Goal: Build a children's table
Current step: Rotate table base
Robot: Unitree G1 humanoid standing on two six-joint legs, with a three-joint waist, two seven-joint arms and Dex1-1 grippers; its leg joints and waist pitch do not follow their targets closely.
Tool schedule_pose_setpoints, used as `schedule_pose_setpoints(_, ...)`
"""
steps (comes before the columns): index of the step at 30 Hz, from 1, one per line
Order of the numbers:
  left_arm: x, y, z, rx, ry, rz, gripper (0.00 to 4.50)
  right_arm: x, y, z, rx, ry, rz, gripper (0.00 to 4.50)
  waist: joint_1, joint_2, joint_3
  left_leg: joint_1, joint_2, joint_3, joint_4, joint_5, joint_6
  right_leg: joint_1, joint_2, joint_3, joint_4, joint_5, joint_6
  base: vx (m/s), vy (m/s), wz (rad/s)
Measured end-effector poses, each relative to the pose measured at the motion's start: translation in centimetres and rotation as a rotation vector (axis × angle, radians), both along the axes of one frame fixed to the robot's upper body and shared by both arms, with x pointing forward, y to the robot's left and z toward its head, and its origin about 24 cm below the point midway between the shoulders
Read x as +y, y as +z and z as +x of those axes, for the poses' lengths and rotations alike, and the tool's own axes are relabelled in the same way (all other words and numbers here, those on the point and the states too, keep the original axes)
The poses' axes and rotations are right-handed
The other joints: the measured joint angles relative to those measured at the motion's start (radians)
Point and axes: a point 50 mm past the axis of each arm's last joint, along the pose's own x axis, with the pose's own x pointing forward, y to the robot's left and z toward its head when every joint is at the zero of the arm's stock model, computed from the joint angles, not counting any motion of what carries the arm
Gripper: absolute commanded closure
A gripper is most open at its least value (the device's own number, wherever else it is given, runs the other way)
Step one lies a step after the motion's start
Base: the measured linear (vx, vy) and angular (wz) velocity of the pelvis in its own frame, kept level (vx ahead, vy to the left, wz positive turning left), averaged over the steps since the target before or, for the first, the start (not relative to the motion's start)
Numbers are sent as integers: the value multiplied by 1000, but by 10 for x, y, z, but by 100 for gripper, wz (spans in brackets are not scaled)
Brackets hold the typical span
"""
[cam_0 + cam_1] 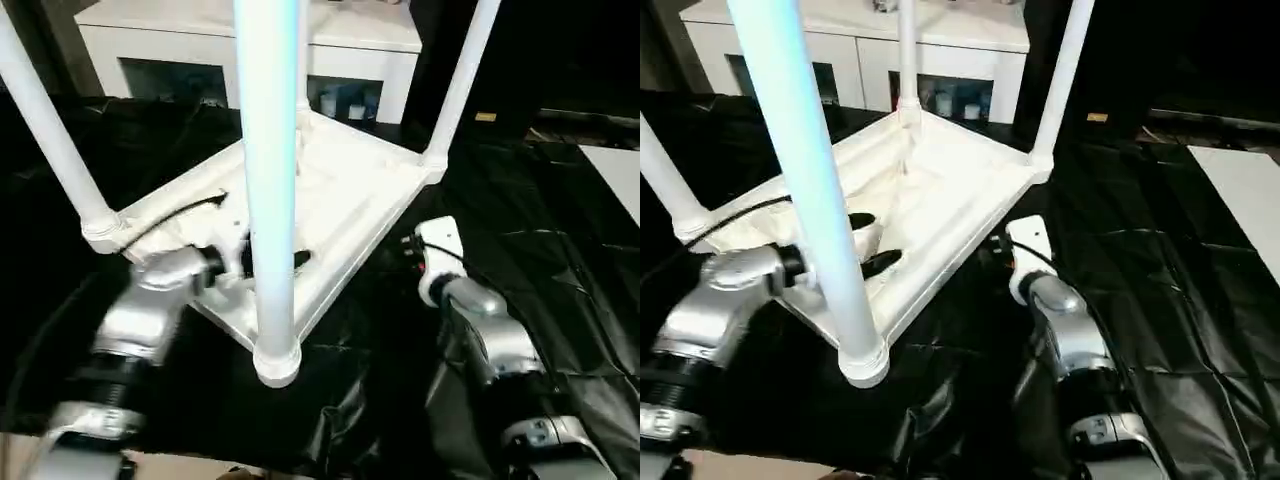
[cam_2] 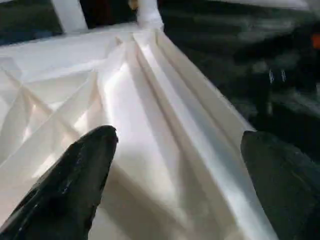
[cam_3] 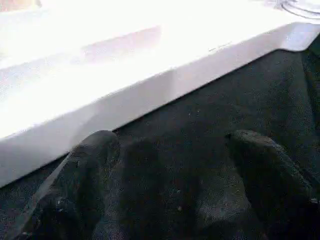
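The children's table lies upside down on black cloth, its white tabletop [image 1: 350, 190] showing the ribbed underside [image 2: 150, 100]. Legs stand upright in the corner sockets: the near leg [image 1: 270, 200], the left leg [image 1: 55, 140], the right leg [image 1: 455, 85] and the far leg [image 1: 906, 50]. My left gripper [image 2: 177, 165] hovers open over the ribs by the near corner, with nothing between its fingers [image 1: 883, 263]. My right gripper [image 3: 175, 165] is open just above the cloth, beside the tabletop's right edge [image 3: 125, 100] and not touching it.
A white cabinet [image 1: 200, 50] with glass-fronted compartments stands behind the table. Wrinkled black cloth [image 1: 540, 220] covers the floor around it. A white sheet [image 1: 615, 170] lies at the far right. My right forearm [image 1: 490, 330] is next to the tabletop.
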Motion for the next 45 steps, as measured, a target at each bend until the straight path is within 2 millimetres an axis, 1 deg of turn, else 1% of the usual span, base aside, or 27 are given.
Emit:
schedule_pose_setpoints(1, 12, 1, -4, 29, -24, 53, 2, 0, 0, 0, -1, -1, 0, 54, -4, 0, 0, 0, 0, 0, 0, 1, -1, -1, 0, 0, 1, 0, 0, 0, 0, 0)
schedule_pose_setpoints(2, 26, 3, -7, 62, -36, 98, 2, -4, 0, 0, 1, -10, -3, 54, -4, 0, 0, 0, 0, 0, 0, 1, -2, -2, 0, 0, 1, 0, 0, 0, 0, 0)
schedule_pose_setpoints(3, 33, 5, -9, 85, -49, 120, 2, -5, -1, 0, 4, -15, -5, 54, -3, 0, 0, 0, 0, 0, -1, 1, -2, -2, 0, 0, 1, 0, 0, 0, 0, 0)
schedule_pose_setpoints(5, 37, 7, -11, 118, -69, 123, 2, -6, -1, 0, 4, -14, -6, 54, 2, 1, 0, 0, 0, 0, -1, 1, -2, -2, 0, 0, 0, 0, 0, 0, 0, 0)
schedule_pose_setpoints(6, 37, 9, -14, 152, -107, 118, 2, -2, -1, 0, 5, -5, 0, 54, 5, 0, 1, -1, 0, 0, -1, 1, -2, -2, 0, 0, 0, 0, 0, 0, 0, 0)
schedule_pose_setpoints(8, 41, 14, -19, 202, -159, 147, 2, 2, -2, 0, 7, 11, 3, 54, 5, 1, 1, -1, 0, 0, -1, 1, -2, -3, 0, 0, 1, 0, 0, 0, 0, 0)
schedule_pose_setpoints(10, 46, 17, -22, 226, -181, 172, 2, 2, -2, 0, 7, 14, 1, 54, 5, 1, 1, -1, 0, 0, -1, 1, -2, -3, 0, 0, 1, 0, 0, 0, 0, 0)
schedule_pose_setpoints(13, 49, 15, -28, 282, -242, 233, 2, 1, -2, -1, 8, 21, -4, 54, 4, 1, 1, 0, 0, 0, -1, 1, -2, -2, 0, 1, 1, 0, 0, 0, 0, 0)
schedule_pose_setpoints(17, 50, 10, -33, 346, -309, 305, 2, 2, -2, -1, 11, 38, -6, 54, 1, 2, 2, 0, 0, 0, -1, 2, -3, -2, 0, 1, 1, 0, 0, 0, 0, 0)
schedule_pose_setpoints(19, 48, 9, -34, 348, -328, 334, 2, 2, -2, -2, 15, 64, -11, 54, 2, 2, 2, 0, 0, 0, -1, 2, -3, -2, 0, 1, 1, 0, 0, 0, 0, 0)
schedule_pose_setpoints(21, 42, 7, -32, 325, -360, 362, 2, 1, -1, -9, 14, 150, -22, 54, 7, 3, 3, 0, 0, 0, -1, 2, -3, -2, 0, 1, 1, 0, 0, 0, 0, 0)
schedule_pose_setpoints(25, 34, 3, -30, 299, -389, 388, 2, -4, 6, -23, 18, 334, -39, 54, 8, 6, 5, 0, 0, 0, -1, 2, -3, -1, 0, 0, 1, 0, 0, 0, 0, 0)
schedule_pose_setpoints(27, 31, 3, -28, 291, -403, 409, 2, -13, 11, -32, 28, 432, -70, 54, 10, 8, 5, 1, 0, 0, -1, 2, -3, -1, 0, 0, 2, 0, 0, 0, 0, 0)
schedule_pose_setpoints(29, 32, 2, -26, 293, -404, 428, 2, -22, 17, -39, 37, 499, -98, 54, 11, 12, 8, 3, 0, 0, -1, 2, -3, 1, 0, 1, 1, 0, 0, 0, 0, 0)
schedule_pose_setpoints(30, 33, 1, -26, 299, -400, 433, 31, -26, 19, -41, 40, 518, -105, 54, 11, 13, 8, 3, 0, 0, -1, 2, -3, 1, 0, 1, 1, 0, 0, 0, 0, 0)
schedule_pose_setpoints(31, 33, 0, -26, 304, -401, 437, 39, -30, 23, -45, 46, 553, -117, 54, 10, 16, 9, 3, 0, 0, -1, 2, -3, 1, 0, 1, 2, 0, 0, 0, 0, 0)
schedule_pose_setpoints(33, 33, -2, -26, 310, -414, 443, 39, -37, 30, -53, 61, 621, -138, 54, 11, 18, 10, 4, 0, 0, -1, 2, -3, 1, 0, 0, 2, 0, 0, 0, 0, 0)
schedule_pose_setpoints(34, 33, -2, -26, 314, -414, 444, 44, -38, 32, -55, 65, 637, -141, 54, 11, 18, 10, 4, 0, 0, -1, 2, -3, 1, 0, 0, 2, 0, 0, 0, 0, 0)
schedule_pose_setpoints(35, 33, -3, -26, 319, -418, 443, 58, -39, 37, -57, 67, 669, -144, 54, 10, 19, 10, 4, 1, 0, -1, 2, -3, 1, 1, 0, 2, 1, -1, 0, 0, 0)
schedule_pose_setpoints(36, 32, -2, -26, 320, -422, 442, 74, -39, 39, -59, 68, 689, -148, 54, 10, 19, 10, 4, 1, 0, -1, 2, -3, 1, 1, 0, 2, 1, -1, 0, 0, 0)
schedule_pose_setpoints(39, 33, -2, -27, 352, -424, 427, 81, -42, 39, -69, 108, 747, -165, 54, 16, 19, 10, 4, 1, 0, -1, 2, -3, 1, 1, 0, 2, 1, -1, 0, 0, 0)
schedule_pose_setpoints(41, 32, -3, -28, 374, -428, 409, 106, -40, 41, -73, 116, 774, -172, 54, 17, 19, 10, 4, 1, 0, -1, 2, -3, 1, 1, 0, 2, 1, -1, 0, 0, 0)
schedule_pose_setpoints(45, 29, -3, -30, 387, -430, 396, 124, -34, 39, -75, 122, 802, -167, 54, 18, 19, 10, 4, 1, 0, -1, 2, -3, 1, 1, 0, 2, 1, -2, 0, 0, 0)
